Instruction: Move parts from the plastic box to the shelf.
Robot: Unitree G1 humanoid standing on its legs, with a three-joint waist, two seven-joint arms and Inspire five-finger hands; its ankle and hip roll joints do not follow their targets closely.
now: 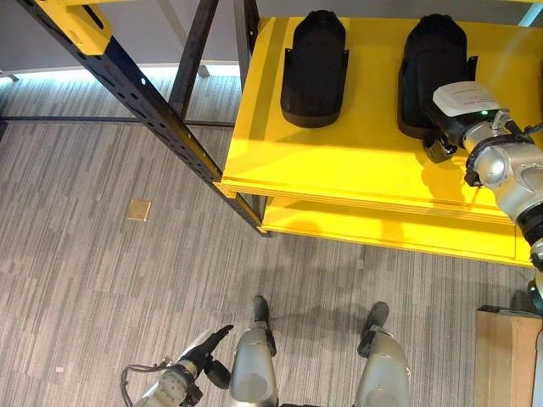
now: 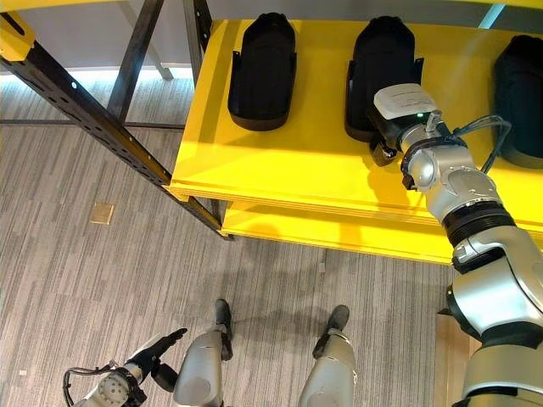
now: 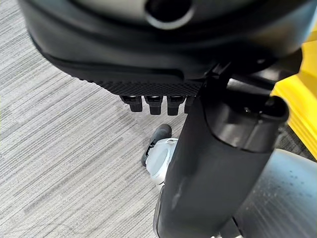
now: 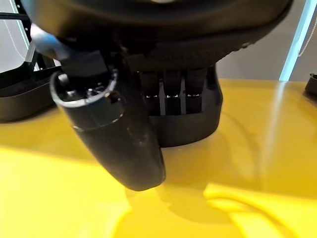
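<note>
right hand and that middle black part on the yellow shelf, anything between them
Nothing visible does. The right hand is at the near end of the middle black part on the yellow shelf, with its fingers against the part's near wall. The neighbouring part sits apart to the left.

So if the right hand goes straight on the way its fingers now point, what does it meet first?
Most likely the black part right ahead of it on the yellow shelf. In the wrist view the right hand has its fingers already up against that part's near end; whether they touch is unclear.
</note>
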